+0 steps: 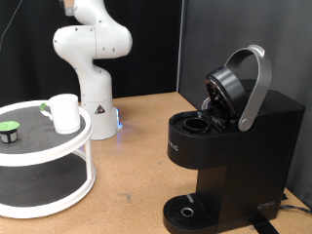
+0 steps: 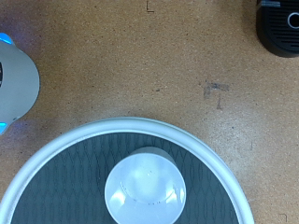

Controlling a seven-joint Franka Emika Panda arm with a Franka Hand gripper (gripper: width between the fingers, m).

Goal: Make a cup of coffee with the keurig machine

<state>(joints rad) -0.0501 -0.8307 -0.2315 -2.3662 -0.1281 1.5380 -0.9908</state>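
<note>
On the exterior view's left, a small dark pod (image 1: 10, 130) and the cup (image 1: 64, 112) stand on the top tier of a round white stand (image 1: 58, 156). The cup looks light, stiff, smooth and breakable, best gripped across its rim or handle. The white arm (image 1: 90, 54) rises behind; its gripper is out of sight, so its jaws cannot be judged. To the right, the keurig machine (image 1: 229, 146) stands with its lid raised.
</note>
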